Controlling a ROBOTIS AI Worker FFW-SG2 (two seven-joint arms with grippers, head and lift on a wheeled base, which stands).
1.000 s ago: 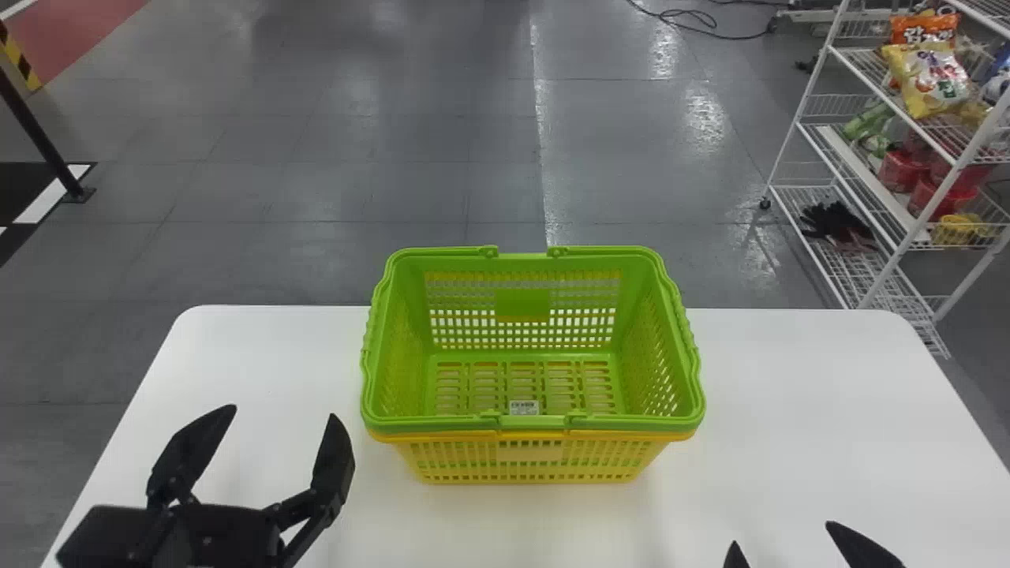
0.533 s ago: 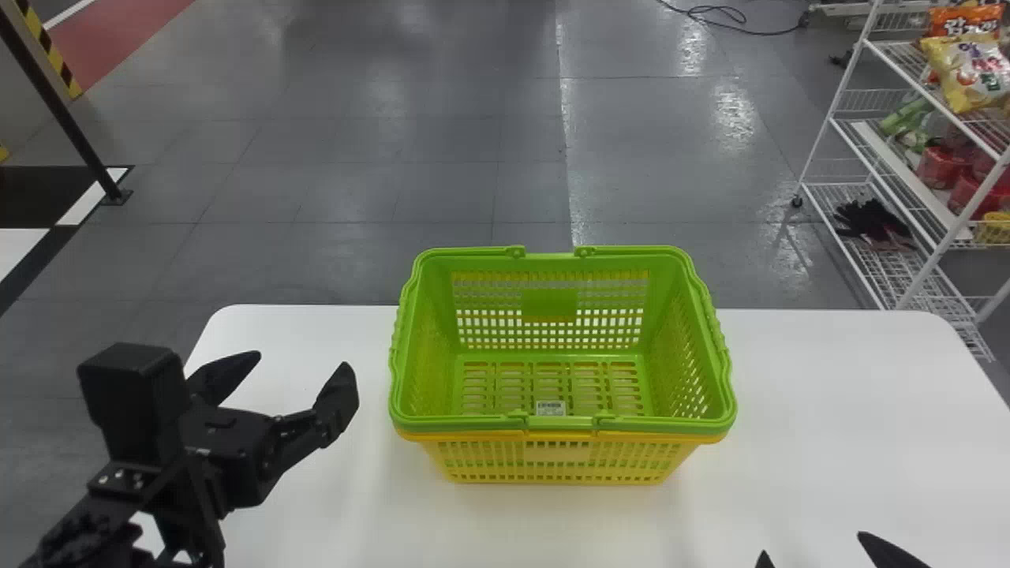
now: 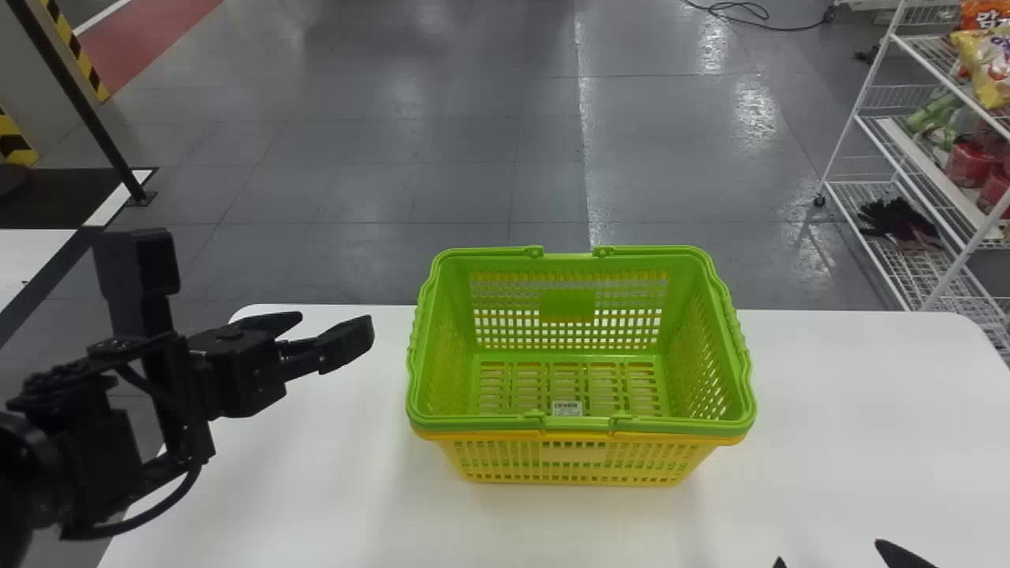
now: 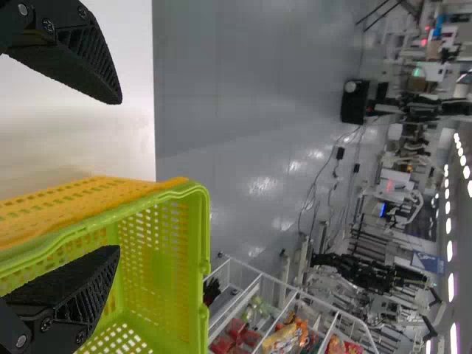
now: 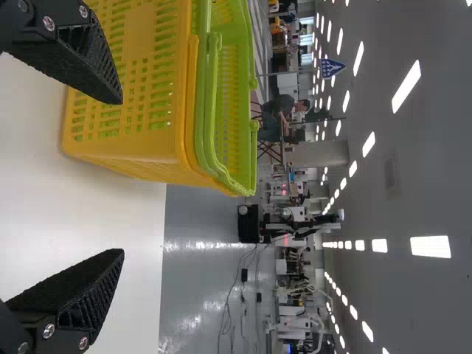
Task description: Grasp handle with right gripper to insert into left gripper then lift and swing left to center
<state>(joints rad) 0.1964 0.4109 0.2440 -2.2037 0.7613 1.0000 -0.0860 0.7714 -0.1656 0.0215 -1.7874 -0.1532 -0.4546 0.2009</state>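
The green basket [image 3: 566,302] sits nested in the yellow basket [image 3: 572,467], both upright on the white worktop [image 3: 331,481], around the middle of what the robot's head sees. From the right wrist I can make out a green handle [image 5: 210,110] folded down along the rim, nothing gripping it.

The left gripper [image 3: 335,325] hangs above the far left part of the worktop, off to the left of the baskets and apart from them. Its jaws are spread wide, with nothing between them; from its wrist, one finger crosses the view of the green basket and the other that of the worktop.

The right gripper [image 3: 830,552] is low at the bottom edge of the head view, on the right, nearer the robot than the baskets and touching neither. Its jaws stand parted too, holding nothing.

Over to the right, past the worktop, a white wire rack [image 3: 858,104] stands on the grey floor [image 3: 442,189], with snack bags [image 3: 990,67] up top and a black glove [image 3: 899,217] low down.
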